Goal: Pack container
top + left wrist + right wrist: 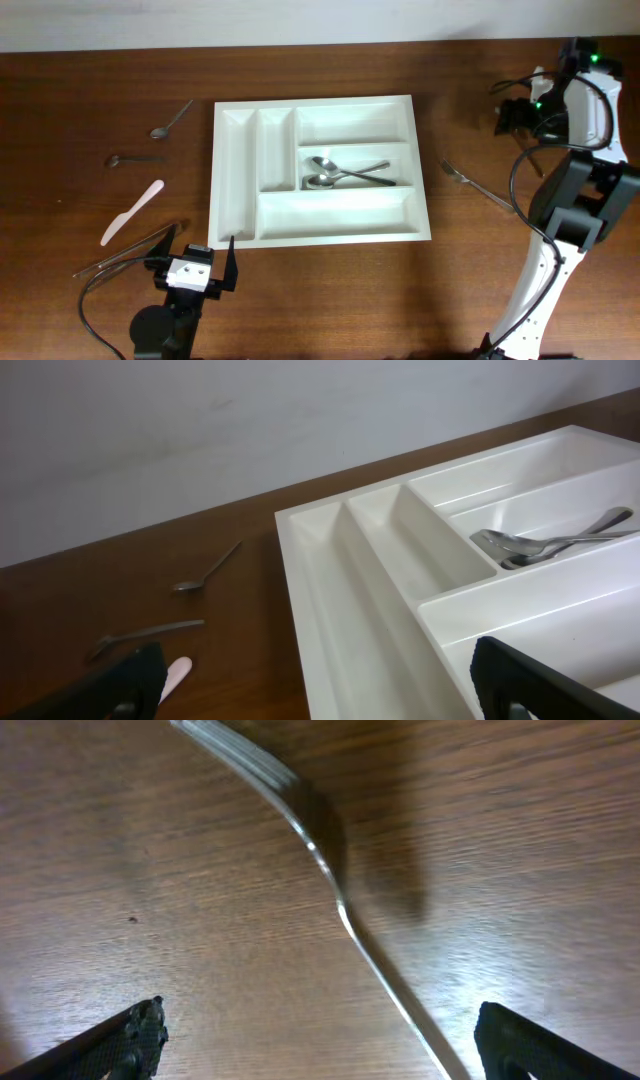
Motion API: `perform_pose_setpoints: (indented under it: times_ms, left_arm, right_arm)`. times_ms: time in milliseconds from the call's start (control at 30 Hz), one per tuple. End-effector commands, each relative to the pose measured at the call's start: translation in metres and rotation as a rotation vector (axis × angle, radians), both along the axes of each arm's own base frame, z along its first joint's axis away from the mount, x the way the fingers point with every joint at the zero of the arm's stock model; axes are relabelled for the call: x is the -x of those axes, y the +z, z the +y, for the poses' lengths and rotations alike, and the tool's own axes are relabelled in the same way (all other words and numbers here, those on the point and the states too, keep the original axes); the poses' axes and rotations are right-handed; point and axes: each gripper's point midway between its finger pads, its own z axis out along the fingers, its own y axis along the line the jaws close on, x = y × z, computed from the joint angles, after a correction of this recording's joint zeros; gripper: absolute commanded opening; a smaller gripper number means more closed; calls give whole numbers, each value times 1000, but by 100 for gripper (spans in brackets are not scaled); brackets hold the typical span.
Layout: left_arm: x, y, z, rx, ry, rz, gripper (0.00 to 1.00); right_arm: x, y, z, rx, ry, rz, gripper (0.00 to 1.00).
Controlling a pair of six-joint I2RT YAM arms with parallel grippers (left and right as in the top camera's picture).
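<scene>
Found the container [340, 212] in the middle of the bench [80, 100], two spoons [340, 175] lying together in its middle right compartment. Holding nothing in left hand [196, 258], spread wide by container's near left corner. Same for right hand [325, 1045], wide above a fork [318, 830], tines and handle end cut off; hard to make out from overhead

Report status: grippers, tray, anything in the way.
Left gripper open, right gripper open, both empty. Tray holds two spoons. Fork lies right of tray; nothing blocking.
</scene>
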Motion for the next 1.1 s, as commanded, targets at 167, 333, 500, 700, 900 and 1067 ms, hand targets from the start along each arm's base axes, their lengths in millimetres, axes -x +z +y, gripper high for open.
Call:
perform_pose_setpoints:
  times_ms: [167,333,500,700,900,1067]
  left_arm:
    - [0,-2,-1,-1,-5,-2,99]
    - [0,-2,-1,-1,-4,-3,99]
    - [0,-2,-1,-1,-5,-3,99]
    - [0,-2,-1,-1,-5,-2,99]
    - [0,-2,-1,-1,-5,-2,99]
    - [0,-2,-1,-1,-5,-2,99]
  right_arm:
    - [-2,-11,-1,5,25,3,87]
    - [2,-31,1,-14,25,44,83]
    - [8,-48,4,-31,16,83,82]
    - [9,-52,4,-35,13,93,73]
    - [13,-52,6,-41,14,109,49]
    - [14,-52,6,-42,13,112,21]
